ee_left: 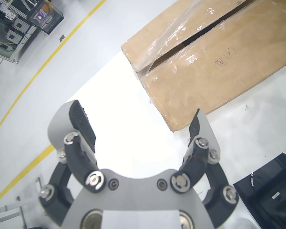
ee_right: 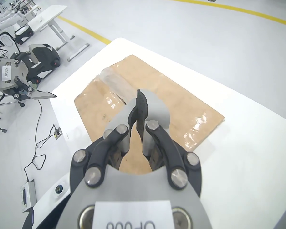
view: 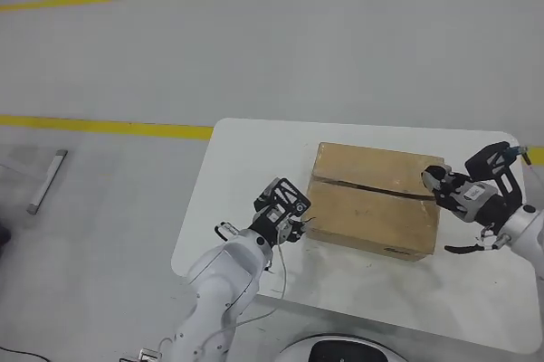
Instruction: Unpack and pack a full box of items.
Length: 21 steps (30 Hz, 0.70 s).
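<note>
A brown cardboard box (view: 371,197) lies in the middle of the white table (view: 244,163), its two top flaps folded down with a narrow dark slit between them and shiny clear tape along the seam. In the left wrist view the box (ee_left: 205,55) lies just beyond my left gripper (ee_left: 138,120), which is open and holds nothing. From above, the left gripper (view: 285,213) hovers beside the box's left end. My right gripper (ee_right: 139,103) is shut with nothing in it, over the box (ee_right: 181,101) near the seam's right end (view: 437,181).
Bare table top stretches in front of the box and at its left. The table's rounded edge (ee_right: 114,40) drops to a grey floor with a yellow line (view: 90,125). A metal frame (view: 45,181) lies on the floor at far left.
</note>
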Each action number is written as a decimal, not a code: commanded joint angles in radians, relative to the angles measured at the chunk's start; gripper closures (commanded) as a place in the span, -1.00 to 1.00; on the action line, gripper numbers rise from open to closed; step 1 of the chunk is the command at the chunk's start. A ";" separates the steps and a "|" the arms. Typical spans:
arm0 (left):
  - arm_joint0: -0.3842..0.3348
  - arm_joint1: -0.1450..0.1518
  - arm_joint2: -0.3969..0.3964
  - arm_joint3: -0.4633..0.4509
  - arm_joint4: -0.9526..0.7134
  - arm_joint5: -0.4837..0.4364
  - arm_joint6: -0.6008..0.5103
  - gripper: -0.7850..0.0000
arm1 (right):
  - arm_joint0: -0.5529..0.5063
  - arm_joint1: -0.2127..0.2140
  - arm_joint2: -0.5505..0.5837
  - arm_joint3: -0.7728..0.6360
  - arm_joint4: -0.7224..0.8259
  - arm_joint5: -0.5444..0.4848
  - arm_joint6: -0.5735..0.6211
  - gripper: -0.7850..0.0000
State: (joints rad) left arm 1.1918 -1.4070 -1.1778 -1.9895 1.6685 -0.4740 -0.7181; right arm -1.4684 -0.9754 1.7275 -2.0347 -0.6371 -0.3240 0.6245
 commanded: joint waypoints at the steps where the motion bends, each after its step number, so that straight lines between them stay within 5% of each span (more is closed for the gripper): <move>1: -0.004 0.001 0.006 0.003 0.001 -0.002 0.000 -0.98 | -0.009 0.001 0.005 0.011 0.000 -0.005 0.007 1.00; 4: -0.009 0.002 0.012 0.006 0.000 -0.002 0.001 -0.51 | -0.014 0.003 0.005 0.023 -0.008 -0.018 0.025 1.00; 5: -0.012 0.002 0.015 0.006 -0.001 -0.002 0.000 -0.11 | -0.014 0.004 0.004 0.028 -0.011 -0.023 0.031 1.00; 7: -0.017 0.002 0.018 0.007 -0.002 -0.002 -0.001 0.18 | -0.012 0.005 0.001 0.037 -0.019 -0.030 0.040 1.00; 8: -0.022 0.002 0.020 0.007 -0.001 -0.002 0.001 0.46 | -0.011 0.005 -0.002 0.042 -0.022 -0.034 0.045 1.00; 9: -0.024 0.003 0.021 0.006 0.001 -0.001 0.003 1.00 | -0.009 0.006 -0.003 0.045 -0.023 -0.036 0.048 1.00; 21: -0.037 0.004 0.030 0.003 -0.002 -0.007 0.014 1.00 | 0.027 0.012 -0.009 0.070 -0.032 -0.061 0.065 1.00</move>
State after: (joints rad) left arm 1.1545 -1.4034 -1.1475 -1.9862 1.6662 -0.4812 -0.7041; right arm -1.4422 -0.9636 1.7201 -1.9634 -0.6670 -0.3819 0.6891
